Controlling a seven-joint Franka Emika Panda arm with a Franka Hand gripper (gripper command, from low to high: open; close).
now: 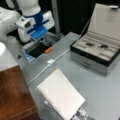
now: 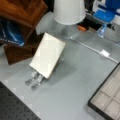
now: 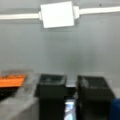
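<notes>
Pincer [image 3: 71, 93] hangs well above the grey worktop [image 1: 100, 87], its two dark fingers [image 3: 51, 87] close together with only a narrow gap, gripping nothing. An orange block [image 1: 48, 50] sits just beside it (at the wrist view's left edge). Beyond lies a white cable box [image 3: 57, 14], with a spiral notebook [image 1: 61, 93] propped further off.

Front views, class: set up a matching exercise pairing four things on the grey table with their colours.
Things:
1. notebook
2. open case
3. small block near the gripper: block
4. cable switch

Colours:
A. orange
B. white, on a white cable
C. cream-white page
D. black rim, grey lining

Pairs: 1-C, 2-D, 3-A, 4-B
</notes>
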